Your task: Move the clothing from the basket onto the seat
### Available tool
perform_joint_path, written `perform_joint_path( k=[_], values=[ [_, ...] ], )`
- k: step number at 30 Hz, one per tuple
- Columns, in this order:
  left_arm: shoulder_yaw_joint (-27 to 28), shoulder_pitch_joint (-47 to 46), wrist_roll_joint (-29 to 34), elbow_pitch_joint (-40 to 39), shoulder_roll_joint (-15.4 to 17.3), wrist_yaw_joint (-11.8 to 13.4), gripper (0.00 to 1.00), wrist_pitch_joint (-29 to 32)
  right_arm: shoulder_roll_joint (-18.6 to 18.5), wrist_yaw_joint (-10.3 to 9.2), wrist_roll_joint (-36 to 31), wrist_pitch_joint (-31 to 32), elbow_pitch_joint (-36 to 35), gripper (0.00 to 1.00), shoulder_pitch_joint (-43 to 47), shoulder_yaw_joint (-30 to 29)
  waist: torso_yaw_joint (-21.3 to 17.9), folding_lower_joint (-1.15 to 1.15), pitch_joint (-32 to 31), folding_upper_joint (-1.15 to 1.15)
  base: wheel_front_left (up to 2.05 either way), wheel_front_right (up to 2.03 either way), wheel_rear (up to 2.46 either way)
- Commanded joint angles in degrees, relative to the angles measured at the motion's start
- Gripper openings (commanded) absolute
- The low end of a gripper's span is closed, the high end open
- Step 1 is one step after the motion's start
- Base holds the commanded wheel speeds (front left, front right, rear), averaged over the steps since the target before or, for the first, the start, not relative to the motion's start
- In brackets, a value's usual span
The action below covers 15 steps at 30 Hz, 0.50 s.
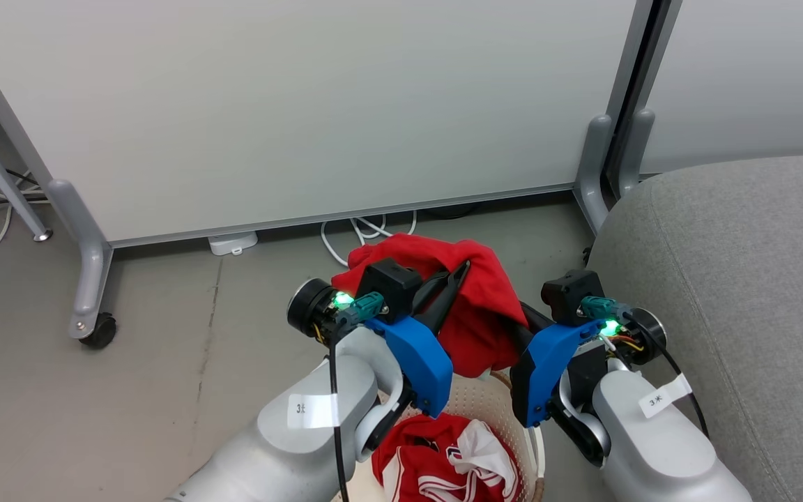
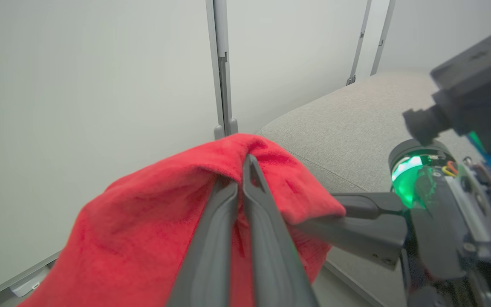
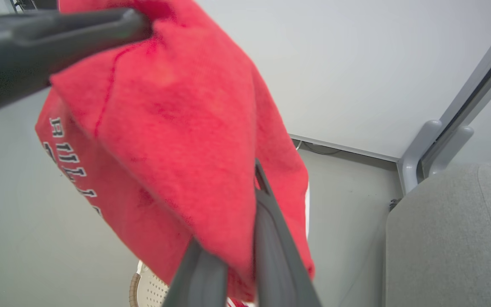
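You're mid-lift on the first piece. The red garment [image 1: 478, 307] is up and clear above the basket [image 1: 485, 397], bunched between both arms. Your left gripper [image 1: 463, 268] is pressed together on a fold at the garment's top, and the left wrist view has both fingers tight on the cloth. Your right gripper [image 3: 252, 179] is pinching the same garment lower down, on the side of the basket toward the seat [image 1: 736, 279]. The second garment [image 1: 443, 453] lies inside the basket, red with white panels, untouched.

By my reading the pickup is done and the carry comes next. Swing both arms together from above the basket toward the seat beside it, and lift enough that the hanging tail clears the seat's edge. Then let go over the cushion, not at its rim.

Now compare your views. The head view gives you the second garment down in the basket. The right wrist view gives you the dark lettering [image 3: 68, 157] on the hanging cloth and a sliver of basket rim below. The left wrist view shows the right gripper's finger reaching into the cloth from the side.
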Motion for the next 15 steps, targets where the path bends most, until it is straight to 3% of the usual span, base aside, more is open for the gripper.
perform_joint_path(
  k=[1,14,15],
  values=[
    [0.4,0.5,0.1,0.2,0.0,0.1,0.0,-0.3,0.0,0.03,0.3,-0.4,0.3,0.0,-0.9,0.2,-0.2,0.0,0.0,0.0,0.0,0.0,0.0],
    [1.1,0.7,-0.5,0.8,0.0,-0.2,0.03,-0.3,-0.7,0.03,1.7,-1.5,1.7,0.0,-1.8,1.1,-1.4,0.0,0.0,0.0,0.0,0.0,0.0],
    [1.2,0.8,-0.4,0.8,0.0,-0.1,0.45,-0.3,-0.8,0.03,1.8,-1.7,1.7,0.0,-1.8,1.0,-1.5,0.0,0.0,0.0,0.0,0.0,0.0]
  ],
)
